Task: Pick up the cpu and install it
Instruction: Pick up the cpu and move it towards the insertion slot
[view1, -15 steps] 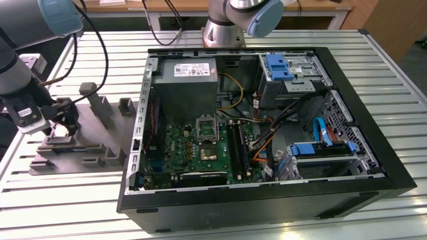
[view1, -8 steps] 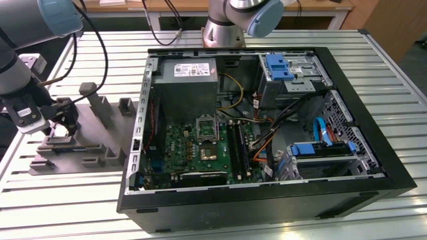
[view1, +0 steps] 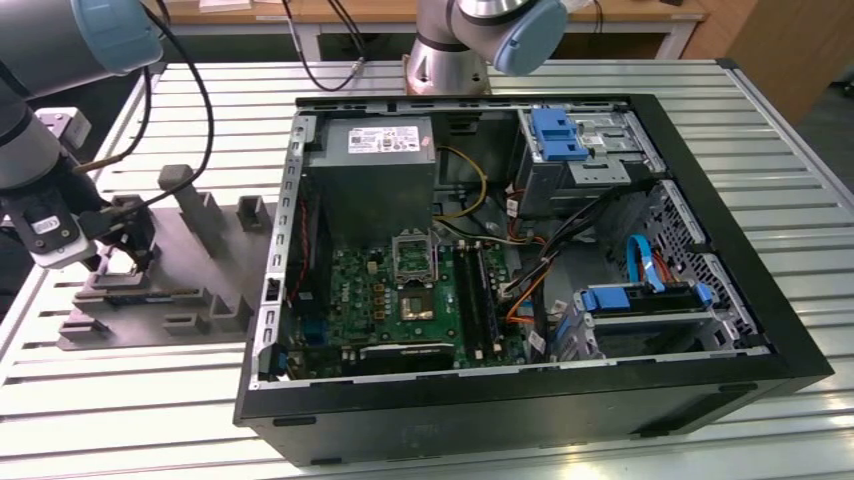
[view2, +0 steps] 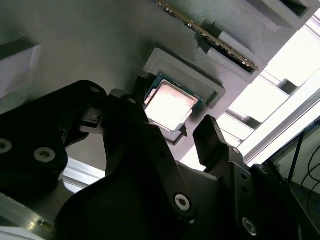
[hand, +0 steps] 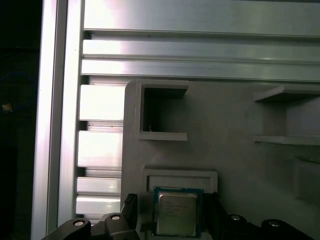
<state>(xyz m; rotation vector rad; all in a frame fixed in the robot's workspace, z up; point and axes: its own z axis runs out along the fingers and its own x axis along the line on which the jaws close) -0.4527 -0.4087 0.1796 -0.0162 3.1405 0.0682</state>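
The cpu (view2: 169, 104) is a small square chip with a shiny metal top. It lies flat in a raised recess of the grey holder plate (hand: 235, 115). In the first wrist view the cpu (hand: 176, 214) sits between two dark fingers. My gripper (view2: 172, 119) is open and straddles the chip, one finger on each side, low over the recess. Whether a finger touches the chip's edge I cannot tell. In the exterior view my gripper (view1: 120, 262) hangs over the holder plate (view1: 200, 265) at the exterior view's left. The metal-framed socket (view1: 414, 252) sits on the green board inside the case.
The open black computer case (view1: 694, 200) lies on the slatted aluminium table (view1: 747, 110), on the exterior view's right of the holder plate. Cables, drive cages and a grey power supply (view1: 380, 150) crowd it. A memory stick (view2: 210, 36) stands in a slot near the cpu. Posts rise from the plate.
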